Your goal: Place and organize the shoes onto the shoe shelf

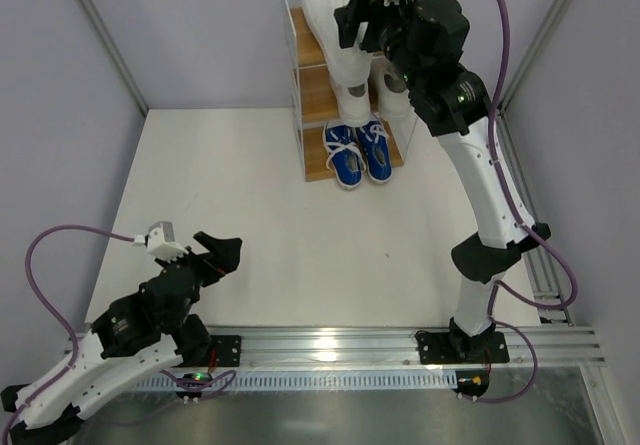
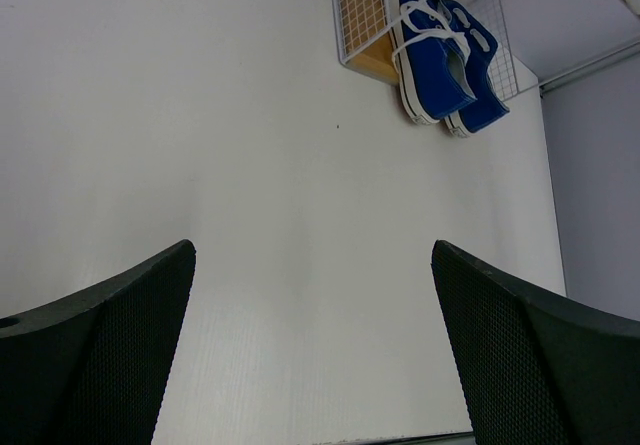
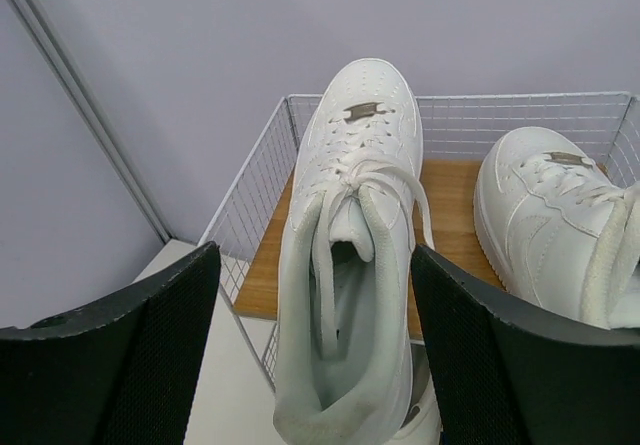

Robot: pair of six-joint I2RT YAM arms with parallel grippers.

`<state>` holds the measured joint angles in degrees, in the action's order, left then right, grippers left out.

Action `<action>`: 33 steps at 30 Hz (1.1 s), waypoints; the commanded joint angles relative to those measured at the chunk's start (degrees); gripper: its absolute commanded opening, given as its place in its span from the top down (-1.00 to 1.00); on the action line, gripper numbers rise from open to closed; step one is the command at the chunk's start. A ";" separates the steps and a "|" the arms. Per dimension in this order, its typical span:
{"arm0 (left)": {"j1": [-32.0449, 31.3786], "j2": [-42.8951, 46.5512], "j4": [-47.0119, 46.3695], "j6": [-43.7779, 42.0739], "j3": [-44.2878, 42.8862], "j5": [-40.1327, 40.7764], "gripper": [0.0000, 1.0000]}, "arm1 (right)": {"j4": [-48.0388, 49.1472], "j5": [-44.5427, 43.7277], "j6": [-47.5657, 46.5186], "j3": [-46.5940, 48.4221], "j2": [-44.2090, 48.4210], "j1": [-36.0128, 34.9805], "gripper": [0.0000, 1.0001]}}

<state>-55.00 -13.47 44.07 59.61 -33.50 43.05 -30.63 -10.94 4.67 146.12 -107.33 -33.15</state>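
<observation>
White counter (image 1: pixel 250 205) holds no loose shoe, so the task looks nearly done. Its shoe shelf (image 3: pixel 455 190) carries six: blue pair (image 1: pixel 358 153) at the bottom, two white middle shoes (image 1: pixel 357 95) half hidden, two white top shoes (image 3: pixel 350 195). Both right fingers (image 3: pixel 150 355) stand spread either side of one top shoe, whose heel overhangs; left fingers (image 2: pixel 100 355) are spread, idle.

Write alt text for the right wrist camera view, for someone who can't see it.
A white sneaker sits on the wire-sided shelf, toe pointing away, its heel framed by the open right hand. A second white sneaker sits beside it on the right.
</observation>
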 commanded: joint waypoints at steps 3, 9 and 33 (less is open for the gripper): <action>-0.02 0.82 1.01 0.77 -1.66 2.30 -0.99 | 4.70 1.18 -0.27 0.31 4.40 -0.25 -0.56; -0.02 1.52 1.98 0.85 -2.10 2.92 -1.00 | 5.85 -3.46 -4.40 -7.59 10.72 -4.64 -0.60; -0.02 4.86 6.20 2.61 -1.92 3.45 -0.99 | 45.21 -17.63 -16.27 -59.11 25.50 -8.25 -0.78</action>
<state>-55.00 -9.19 49.36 61.34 -33.61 44.38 4.89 -29.23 -10.81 87.50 -84.33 -42.41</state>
